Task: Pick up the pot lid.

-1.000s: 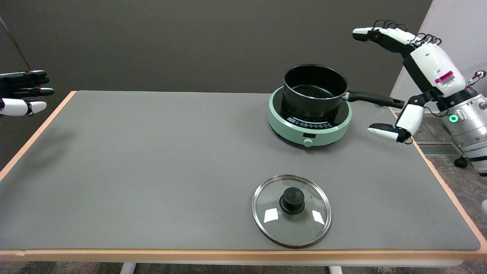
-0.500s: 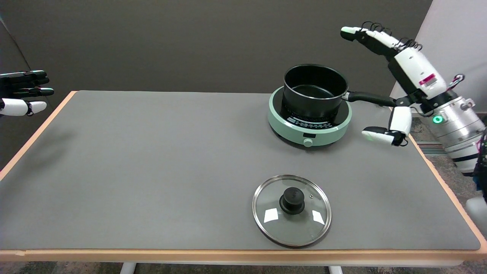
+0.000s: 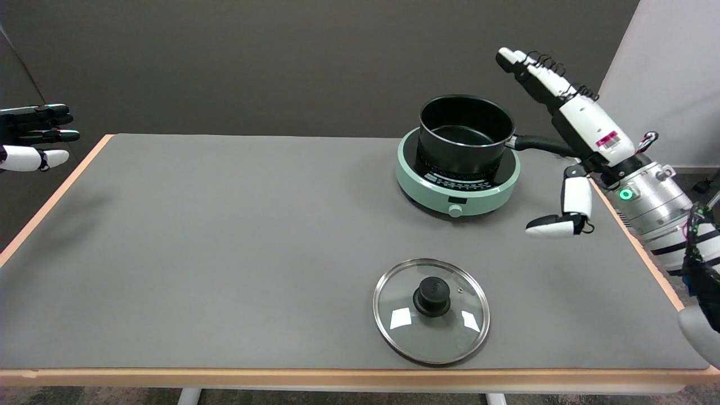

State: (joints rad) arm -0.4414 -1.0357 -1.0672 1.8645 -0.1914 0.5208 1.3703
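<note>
Head view: a grey table (image 3: 225,236) with a pale wood edge stands before a dark wall. The glass lid (image 3: 431,310) lies flat near its front edge. The right hand (image 3: 568,132) hangs spread and empty above the far right corner, beside a black pot (image 3: 467,135) on a green hotplate (image 3: 455,183).

place: probably a lab | cues: bare grey table (image 3: 225,236), dark backdrop wall (image 3: 253,56), tabletop induction cooker (image 3: 458,188)

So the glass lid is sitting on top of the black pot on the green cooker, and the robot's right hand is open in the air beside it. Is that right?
Not quite. The head view shows the glass lid lying flat on the grey table, near its front edge, well apart from the black pot, which stands uncovered on the green cooker. The rest holds: the right hand is open in the air beside the pot.
</note>
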